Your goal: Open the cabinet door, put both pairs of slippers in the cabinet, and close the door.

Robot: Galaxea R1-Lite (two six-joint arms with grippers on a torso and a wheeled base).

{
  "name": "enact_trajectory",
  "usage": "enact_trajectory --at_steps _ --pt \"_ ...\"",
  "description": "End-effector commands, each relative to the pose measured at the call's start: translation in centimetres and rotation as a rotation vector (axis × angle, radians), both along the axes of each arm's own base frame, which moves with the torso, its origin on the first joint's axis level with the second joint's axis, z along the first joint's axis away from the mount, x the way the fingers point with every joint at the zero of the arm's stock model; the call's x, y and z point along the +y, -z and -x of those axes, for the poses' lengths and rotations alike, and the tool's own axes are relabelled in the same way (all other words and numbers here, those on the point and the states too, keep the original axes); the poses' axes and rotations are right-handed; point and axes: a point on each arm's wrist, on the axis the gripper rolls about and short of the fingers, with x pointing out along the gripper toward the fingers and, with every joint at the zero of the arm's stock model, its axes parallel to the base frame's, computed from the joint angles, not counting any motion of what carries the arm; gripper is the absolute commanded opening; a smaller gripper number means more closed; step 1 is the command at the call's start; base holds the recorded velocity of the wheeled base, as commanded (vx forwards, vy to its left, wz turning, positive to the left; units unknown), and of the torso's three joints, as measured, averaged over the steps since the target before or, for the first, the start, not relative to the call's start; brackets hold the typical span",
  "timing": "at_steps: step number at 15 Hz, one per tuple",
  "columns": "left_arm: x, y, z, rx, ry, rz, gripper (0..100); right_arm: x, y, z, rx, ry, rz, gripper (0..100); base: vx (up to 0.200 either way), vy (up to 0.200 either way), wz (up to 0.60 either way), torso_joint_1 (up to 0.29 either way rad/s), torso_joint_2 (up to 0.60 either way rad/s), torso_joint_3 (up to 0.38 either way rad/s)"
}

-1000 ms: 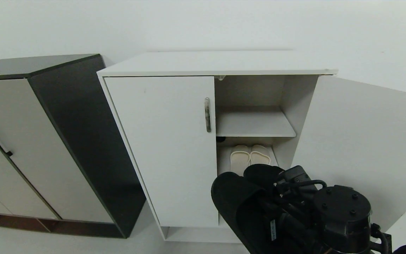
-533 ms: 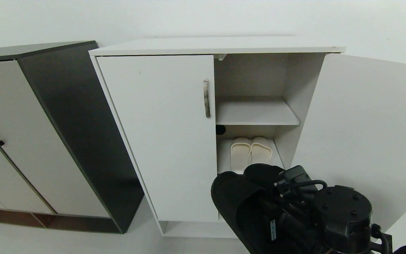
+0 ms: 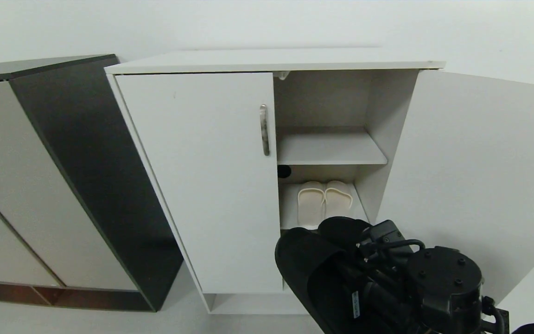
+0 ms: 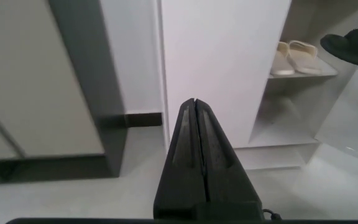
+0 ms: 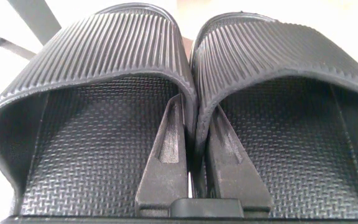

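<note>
Cabinet [image 3: 193, 185] on pale floor [image 3: 109, 322], right tool [image 5: 194, 124] pinching black slippers [image 5: 104, 130], left tool [image 4: 194, 104] closed, empty

White cabinet [image 3: 271, 60] on the pale floor [image 3: 86, 320], right door [image 3: 471, 176] swung open
A cream pair of slippers [image 3: 325, 202] lies side by side on the lower shelf [image 3: 288, 208]; a dark cabinet [image 3: 86, 176] stands on the floor just beside the white one's left side.

Plain white wall [image 3: 63, 28] is running behind everything. Dark-sided cabinet [image 3: 86, 162] with a pale door is standing at left, sitting on a light floor [image 3: 86, 322].
</note>
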Motion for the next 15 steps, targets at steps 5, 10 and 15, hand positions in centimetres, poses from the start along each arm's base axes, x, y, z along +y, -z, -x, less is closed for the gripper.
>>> enact_trajectory --at_steps 5,10,15 --pt "0.0 0.0 0.0 0.0 -0.002 -0.001 0 0.1 0.2 -0.1 0.0 0.005 0.01 0 0.0 0.0 0.0 0.0 0.0 0.0" --pt "0.0 0.0 0.0 0.0 0.0 -0.001 0 3.3 -3.6 -1.9 -0.048 0.232 -0.023 0 0.0 0.0 0.0 0.0 0.0 0.0" --pt "0.0 0.0 0.0 0.0 0.0 -0.001 0 5.8 -9.5 -3.6 0.022 0.398 -0.04 0 0.0 0.0 0.0 0.0 0.0 0.0"
